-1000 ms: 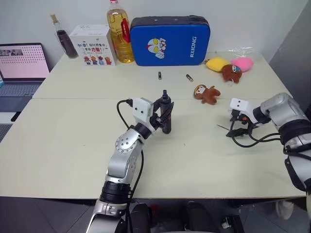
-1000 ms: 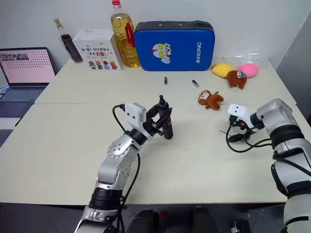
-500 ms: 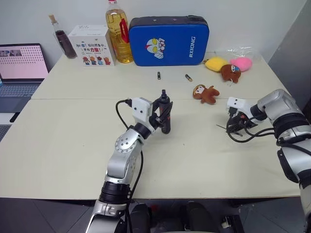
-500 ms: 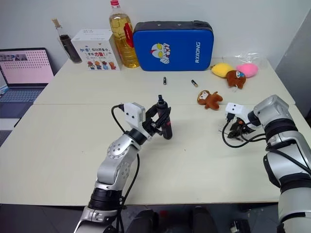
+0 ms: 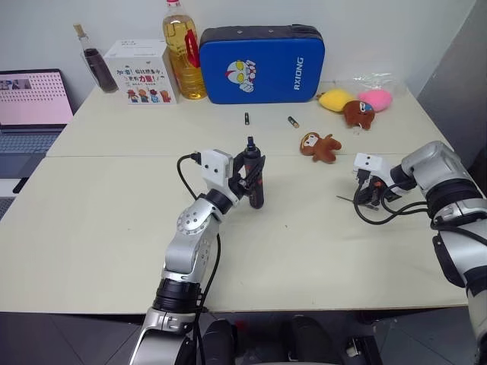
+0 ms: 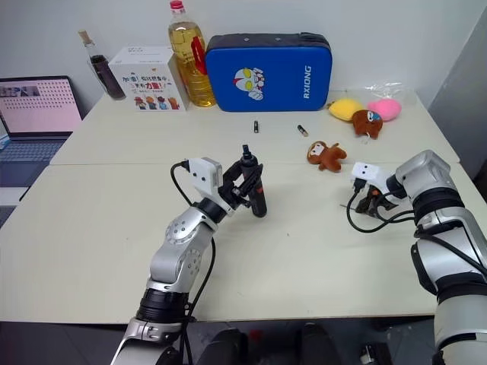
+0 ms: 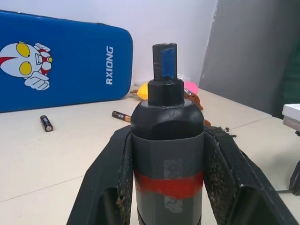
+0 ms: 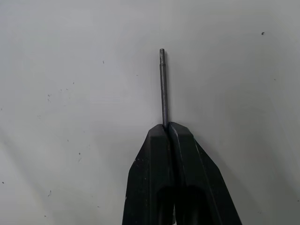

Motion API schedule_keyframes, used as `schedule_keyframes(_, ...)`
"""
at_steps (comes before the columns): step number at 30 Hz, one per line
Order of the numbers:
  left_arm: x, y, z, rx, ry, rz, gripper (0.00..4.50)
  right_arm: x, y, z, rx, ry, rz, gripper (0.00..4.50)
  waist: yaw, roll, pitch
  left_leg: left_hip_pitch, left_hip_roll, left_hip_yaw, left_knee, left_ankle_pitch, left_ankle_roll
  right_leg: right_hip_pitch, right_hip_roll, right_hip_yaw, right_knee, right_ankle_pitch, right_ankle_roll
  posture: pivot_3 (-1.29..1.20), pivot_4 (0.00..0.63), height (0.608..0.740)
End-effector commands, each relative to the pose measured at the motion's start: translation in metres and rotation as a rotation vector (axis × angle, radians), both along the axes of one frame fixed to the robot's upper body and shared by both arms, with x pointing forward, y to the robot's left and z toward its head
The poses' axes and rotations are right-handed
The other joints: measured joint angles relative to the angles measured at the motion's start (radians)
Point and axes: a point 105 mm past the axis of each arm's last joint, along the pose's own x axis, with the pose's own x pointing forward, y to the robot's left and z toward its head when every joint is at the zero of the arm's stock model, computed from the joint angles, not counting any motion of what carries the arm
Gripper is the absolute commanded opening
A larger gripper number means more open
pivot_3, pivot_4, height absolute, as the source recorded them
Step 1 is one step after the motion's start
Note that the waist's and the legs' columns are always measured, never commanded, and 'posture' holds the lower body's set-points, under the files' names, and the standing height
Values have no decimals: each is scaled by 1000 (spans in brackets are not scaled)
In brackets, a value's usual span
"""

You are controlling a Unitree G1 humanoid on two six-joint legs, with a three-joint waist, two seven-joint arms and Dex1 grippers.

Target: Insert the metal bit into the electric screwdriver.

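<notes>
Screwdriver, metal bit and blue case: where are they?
screwdriver (image 7: 166, 159), left wrist view, dark body above red band
metal bit (image 8: 163, 89), right wrist view, mid-shaft
blue case (image 5: 262, 65), left eye view, front face

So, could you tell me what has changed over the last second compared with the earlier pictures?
The right gripper has closed on the metal bit, which lies on the table; a second ago its fingers stood open over it. The left gripper stays clamped on the electric screwdriver, held tip up. The toys and batteries have not moved.
</notes>
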Motion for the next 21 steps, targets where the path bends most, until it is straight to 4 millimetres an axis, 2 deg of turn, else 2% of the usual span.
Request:
schedule_keyframes(1, 2, 10, -1, 29, -7, 35, 1665, 7, 13, 21, 175, -61, -49, 19, 0, 0, 0, 0, 0, 0, 0, 0, 0, 0, 0, 0, 0, 0, 0, 0, 150, 740)
schedule_keyframes(3, 1, 10, -1, 29, -8, 35, 1665, 20, 30, 52, 324, -157, -89, 19, -4, 0, 0, 0, 0, 1, 0, 0, 0, -1, 0, 1, 0, 0, 0, 0, 150, 740)
schedule_keyframes(5, 0, 11, -2, 32, -8, 37, 1665, 29, 55, 98, 551, -277, -124, 19, -10, 1, 0, 0, 0, 1, 0, 0, 0, -1, 0, 1, 1, 0, 0, 0, 150, 740)
schedule_keyframes(7, 0, 11, 0, 25, -8, 42, 1665, 26, 73, 131, 724, -340, -126, 19, -12, 2, 0, 0, 1, 0, -1, 0, 0, -2, 0, 1, 1, 0, 0, 0, 150, 740)
schedule_keyframes(11, 1, 8, 2, 24, -10, 28, 1665, 7, 107, 175, 969, -404, -141, 19, -9, 2, 0, -4, 1, -4, 0, 0, 0, -2, 0, 0, 0, 0, 0, 0, 150, 740)
schedule_keyframes(15, 4, 2, 5, 24, -12, 7, 1665, -9, 135, 197, 1137, -468, -172, 19, -8, 2, 0, -4, 0, -4, 0, 0, 0, -2, 0, 0, 1, 0, 0, 0, 150, 740)
schedule_keyframes(21, 7, -9, 8, 43, -17, -42, 1665, -26, 169, 195, 1273, -535, -194, 19, -1, 2, 0, -5, 0, -4, 0, 0, 1, -3, 0, -1, 1, 0, 0, 0, 150, 740)
